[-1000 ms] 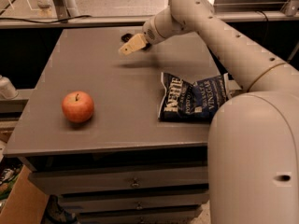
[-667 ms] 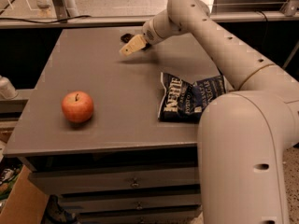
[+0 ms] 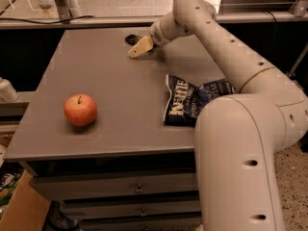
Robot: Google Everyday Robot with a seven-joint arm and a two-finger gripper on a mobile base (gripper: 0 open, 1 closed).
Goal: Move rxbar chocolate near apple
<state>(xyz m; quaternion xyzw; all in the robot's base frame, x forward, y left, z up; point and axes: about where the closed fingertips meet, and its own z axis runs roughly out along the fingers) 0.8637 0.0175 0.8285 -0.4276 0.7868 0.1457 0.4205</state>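
Little had shifted: the gripper [image 3: 141, 47] stayed low at the table's [image 3: 110, 81] far side, just beside the rxbar [image 3: 132, 38]. Whether it was open could not be told, but it held nothing. Likely the reaching step; next called for a grasp, then a carry to the apple [image 3: 80, 109].

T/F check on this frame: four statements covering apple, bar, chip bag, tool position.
1. The round red-orange apple sits near the front left of the grey table. True.
2. The small black-wrapped bar lies right beside the apple. False: it is at the table's far side, well away from the apple.
3. The dark blue Kettle chip bag lies to the right of the apple, apart from it. True.
4. The tool hangs above the apple. False: it is at the far side of the table, close to the bar.
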